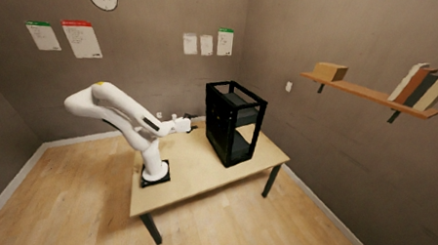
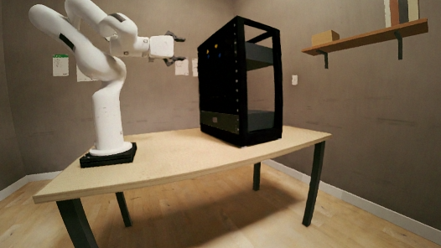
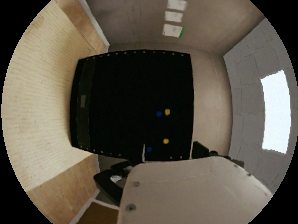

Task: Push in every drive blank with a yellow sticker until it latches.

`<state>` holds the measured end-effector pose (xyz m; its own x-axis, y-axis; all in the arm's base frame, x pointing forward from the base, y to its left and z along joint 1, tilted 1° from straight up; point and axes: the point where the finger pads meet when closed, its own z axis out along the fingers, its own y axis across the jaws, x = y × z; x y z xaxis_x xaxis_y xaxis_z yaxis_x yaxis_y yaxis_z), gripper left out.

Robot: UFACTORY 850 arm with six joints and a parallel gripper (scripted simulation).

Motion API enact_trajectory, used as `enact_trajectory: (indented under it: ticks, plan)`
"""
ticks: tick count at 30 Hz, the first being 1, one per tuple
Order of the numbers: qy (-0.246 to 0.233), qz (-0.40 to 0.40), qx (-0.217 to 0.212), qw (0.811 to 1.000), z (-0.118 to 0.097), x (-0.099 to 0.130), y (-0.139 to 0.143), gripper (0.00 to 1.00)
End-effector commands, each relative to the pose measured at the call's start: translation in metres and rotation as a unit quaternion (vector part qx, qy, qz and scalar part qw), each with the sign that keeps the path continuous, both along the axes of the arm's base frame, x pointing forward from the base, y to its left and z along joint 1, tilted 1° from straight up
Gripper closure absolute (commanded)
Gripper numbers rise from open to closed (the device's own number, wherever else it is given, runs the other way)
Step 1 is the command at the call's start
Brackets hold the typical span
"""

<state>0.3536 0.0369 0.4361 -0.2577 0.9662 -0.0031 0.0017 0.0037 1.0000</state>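
Note:
The black open-frame rack (image 1: 233, 123) stands upright on the far right part of the wooden table (image 1: 202, 167). It also shows in the exterior view (image 2: 239, 81) and fills the middle of the wrist view (image 3: 133, 106). High on its front face are two yellow stickers (image 2: 207, 52) (image 2: 216, 45) and two blue ones (image 2: 219, 54). The wrist view shows yellow dots (image 3: 166, 111) (image 3: 165, 140) and blue dots (image 3: 158, 113) beside them. My gripper (image 2: 178, 49) is open and empty. It is level with the upper front of the rack and a short gap away, pointing at it.
A grey panel (image 2: 219, 121) sits low in the rack's front. My arm's base (image 2: 109, 155) is on the table's left part. A wall shelf (image 1: 371, 95) with a box and books hangs on the right wall, away from the table.

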Motion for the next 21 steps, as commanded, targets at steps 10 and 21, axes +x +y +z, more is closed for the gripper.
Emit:
enact_trajectory:
  ticks: [10,21]
  plan:
    - [0.0,-0.009,0.01,1.0,0.0003,0.0001,-0.0047,0.0]
    - [0.0,-0.01,0.01,1.0,0.0003,0.0001,-0.0049,0.0]
